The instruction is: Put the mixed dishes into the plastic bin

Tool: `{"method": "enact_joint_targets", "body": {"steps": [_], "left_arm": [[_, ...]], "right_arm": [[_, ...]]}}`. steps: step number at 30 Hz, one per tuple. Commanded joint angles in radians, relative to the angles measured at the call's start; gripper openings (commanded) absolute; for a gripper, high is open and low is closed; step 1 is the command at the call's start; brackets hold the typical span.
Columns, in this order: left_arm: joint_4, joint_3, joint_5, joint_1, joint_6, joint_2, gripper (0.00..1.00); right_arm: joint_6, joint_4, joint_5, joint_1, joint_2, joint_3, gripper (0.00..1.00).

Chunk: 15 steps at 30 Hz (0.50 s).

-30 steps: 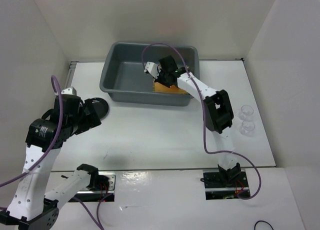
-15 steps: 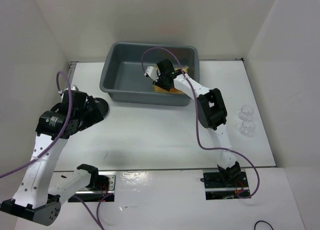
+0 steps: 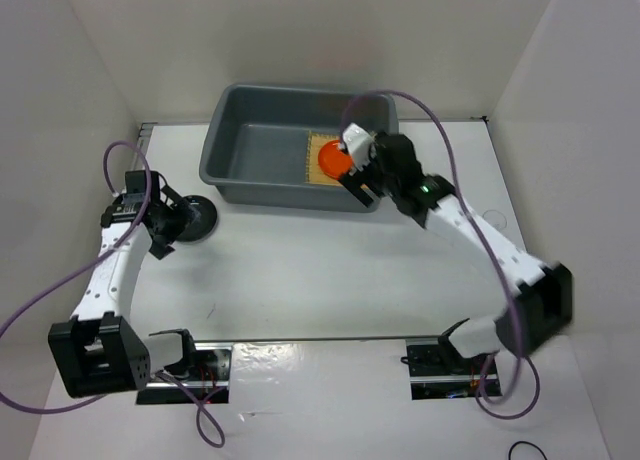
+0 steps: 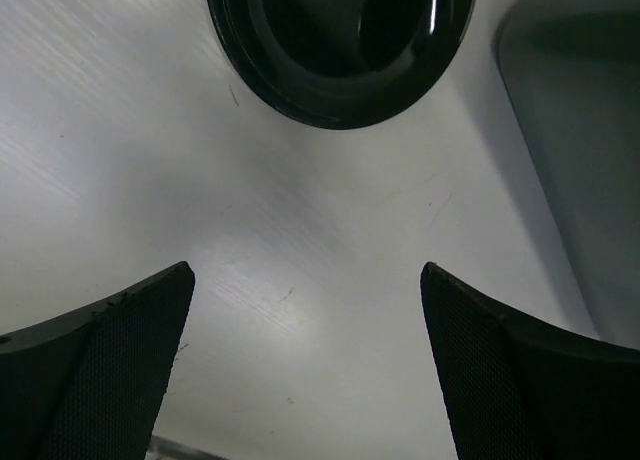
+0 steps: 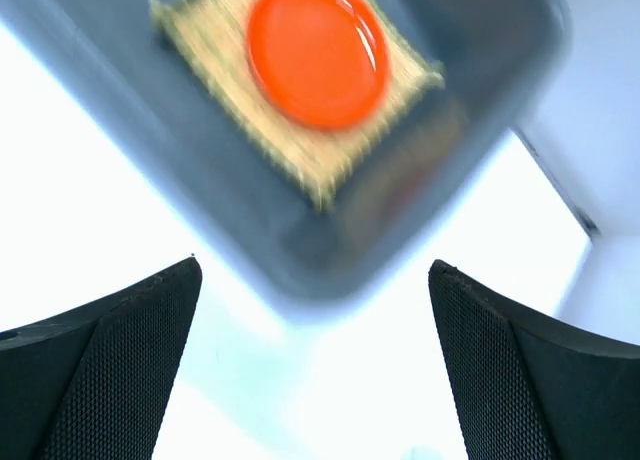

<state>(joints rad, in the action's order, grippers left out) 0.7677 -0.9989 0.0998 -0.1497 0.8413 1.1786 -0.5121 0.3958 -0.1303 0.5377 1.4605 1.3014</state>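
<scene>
Overhead view of two robot arms on a white table (image 3: pixel 300 270). The right gripper (image 3: pixel 352 170) hovers above the near right corner of a deep grey plastic bin (image 3: pixel 262 152), its two fingers spread wide and holding nothing. Its wrist camera looks down between the parted black fingers (image 5: pixel 110 360): just ahead of the fingertips, and below them, a small round orange plate (image 5: pixel 318 50) lies flat in the middle of a square tan bamboo mat (image 5: pixel 300 140). The mat rests on the floor of the bin, whose grey wall (image 5: pixel 230 215) is blurred in this view. From above, the orange plate (image 3: pixel 330 160) and the mat (image 3: pixel 314 140) show just beside the gripper's tip, toward the bin's centre. The left gripper (image 3: pixel 180 225) is low over the table, outside the bin and well apart from it. Its fingers (image 4: pixel 110 360) are also spread wide and empty. A small round black plate (image 4: pixel 340 40) sits flat on the table directly ahead of the fingertips, a strip of bare table separating them from it. To the right of the black plate, the grey side of the bin (image 4: pixel 590 180) fills the edge of that wrist view.
</scene>
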Motion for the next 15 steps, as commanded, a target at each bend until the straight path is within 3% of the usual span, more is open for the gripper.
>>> {"method": "enact_joint_targets", "body": {"steps": [1, 4, 8, 11, 15], "left_arm": [[-0.189, 0.057, -0.118, -0.065, 0.067, 0.047, 1.00], [-0.278, 0.144, -0.172, -0.137, 0.128, 0.076, 1.00], [-0.430, 0.230, -0.256, -0.238, 0.139, 0.113, 1.00], [-0.559, 0.308, -0.319, -0.287, 0.154, 0.153, 1.00], [-0.747, 0.350, -0.382, -0.297, 0.183, 0.238, 1.00]], "right_arm": [[0.005, -0.050, -0.130, 0.010, -0.261, -0.273, 0.99], [0.004, -0.046, -0.163, 0.010, -0.516, -0.515, 0.99], [0.064, -0.009, -0.166, 0.044, -0.791, -0.635, 0.99], [0.064, -0.049, -0.202, 0.044, -0.906, -0.714, 0.99], [0.076, -0.066, -0.242, 0.068, -0.898, -0.703, 0.99]]}}
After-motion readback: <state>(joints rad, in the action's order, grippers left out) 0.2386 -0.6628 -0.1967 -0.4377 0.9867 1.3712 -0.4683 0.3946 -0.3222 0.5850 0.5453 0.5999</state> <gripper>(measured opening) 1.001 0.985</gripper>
